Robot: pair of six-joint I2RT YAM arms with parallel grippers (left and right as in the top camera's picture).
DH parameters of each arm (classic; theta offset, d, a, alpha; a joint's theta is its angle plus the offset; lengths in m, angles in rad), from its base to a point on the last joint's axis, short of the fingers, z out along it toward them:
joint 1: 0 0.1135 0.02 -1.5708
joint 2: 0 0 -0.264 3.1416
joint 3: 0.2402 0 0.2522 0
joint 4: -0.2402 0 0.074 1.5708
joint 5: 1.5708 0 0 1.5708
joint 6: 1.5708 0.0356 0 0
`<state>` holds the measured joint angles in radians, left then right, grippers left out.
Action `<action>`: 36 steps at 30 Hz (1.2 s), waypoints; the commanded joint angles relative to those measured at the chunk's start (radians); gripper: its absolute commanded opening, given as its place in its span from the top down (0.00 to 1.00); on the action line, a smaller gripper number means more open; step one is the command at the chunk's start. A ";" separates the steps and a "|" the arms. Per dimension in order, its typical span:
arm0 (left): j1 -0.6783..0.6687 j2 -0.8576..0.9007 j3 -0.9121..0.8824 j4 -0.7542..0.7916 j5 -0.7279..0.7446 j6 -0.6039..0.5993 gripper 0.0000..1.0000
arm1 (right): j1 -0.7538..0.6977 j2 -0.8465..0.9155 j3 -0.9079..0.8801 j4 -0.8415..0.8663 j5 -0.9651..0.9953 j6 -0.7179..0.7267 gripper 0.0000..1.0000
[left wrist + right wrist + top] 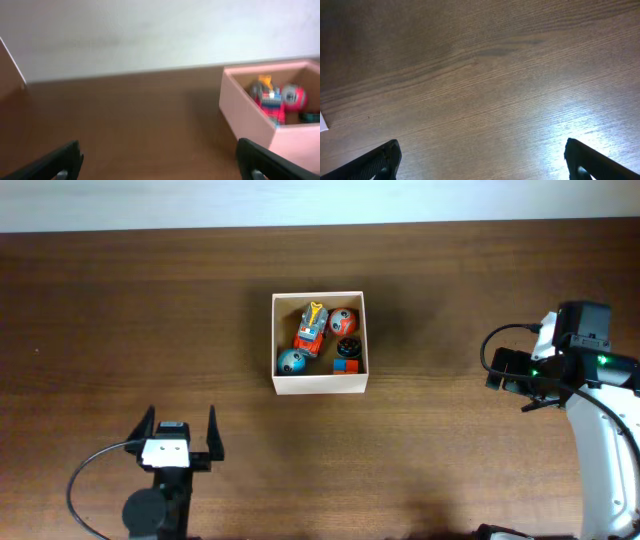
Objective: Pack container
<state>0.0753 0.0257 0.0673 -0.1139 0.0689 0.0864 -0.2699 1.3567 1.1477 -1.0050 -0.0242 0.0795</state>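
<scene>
The container (320,383), a square cream-walled box, sits upright mid-table, holding small toys.

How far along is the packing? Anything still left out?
Looks done: the toy car, red ball, blue ball, black round piece and red-and-blue block all sit inside the container. In hand: nothing; the left pincer and right pincer are open, empty, away from it. Left: no loose toy shows on the table, so probably nothing.

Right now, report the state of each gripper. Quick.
Left gripper: open, holding nothing.
Right gripper: open, holding nothing.
</scene>
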 commanded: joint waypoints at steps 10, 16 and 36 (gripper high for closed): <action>0.006 -0.010 -0.020 0.224 0.010 0.013 0.01 | -0.006 -0.003 0.002 0.000 0.006 0.010 0.02; 0.006 -0.010 -0.032 0.291 0.011 0.013 0.01 | -0.006 -0.003 0.002 0.000 0.006 0.011 0.01; 0.006 -0.010 -0.034 0.262 0.126 0.020 0.01 | -0.006 -0.003 0.002 0.000 0.006 0.011 0.01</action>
<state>0.0753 0.0250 0.0463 0.1600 0.1730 0.0872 -0.2699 1.3567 1.1477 -1.0054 -0.0242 0.0795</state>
